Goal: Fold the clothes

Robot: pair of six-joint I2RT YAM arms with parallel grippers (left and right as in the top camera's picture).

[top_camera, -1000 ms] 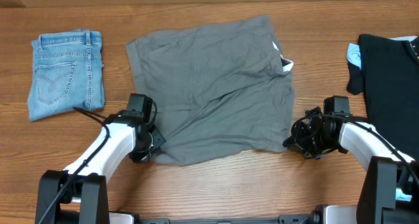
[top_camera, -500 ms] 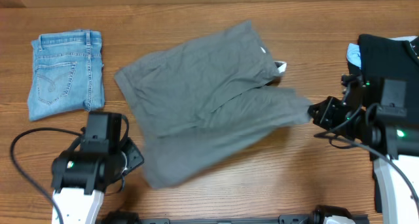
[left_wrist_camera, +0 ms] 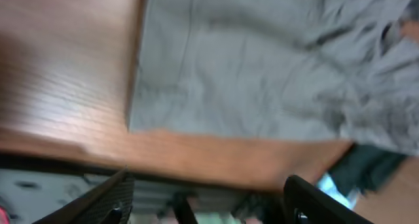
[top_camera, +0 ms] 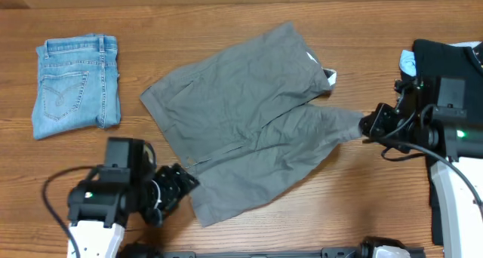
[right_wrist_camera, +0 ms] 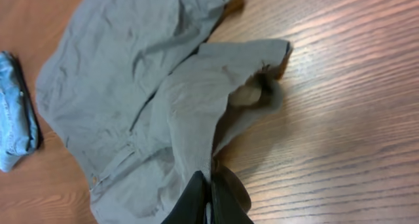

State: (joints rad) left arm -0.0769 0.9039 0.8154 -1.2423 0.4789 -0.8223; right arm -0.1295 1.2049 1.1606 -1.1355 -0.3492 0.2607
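The grey shorts [top_camera: 249, 122] lie spread at a slant across the middle of the table, white label [top_camera: 329, 76] at their upper right. My right gripper [top_camera: 367, 127] is shut on the shorts' right corner. In the right wrist view its fingers [right_wrist_camera: 211, 185] pinch a raised fold of grey fabric [right_wrist_camera: 196, 112]. My left gripper [top_camera: 181, 184] is open just off the shorts' lower left edge. In the blurred left wrist view, its two fingertips [left_wrist_camera: 208, 179] stand wide apart with nothing between them, and the shorts [left_wrist_camera: 262, 60] lie flat ahead.
Folded light-blue denim jeans [top_camera: 77, 84] lie at the far left. A black shirt [top_camera: 449, 69] with a pale blue item [top_camera: 408, 62] beside it lies at the right edge, close behind my right arm. Bare wood [top_camera: 249, 9] runs along the back.
My left gripper opened, let go of the shorts' lower left corner and drew back. The right gripper kept its hold and dragged the shorts rightward, turning them to a slant.
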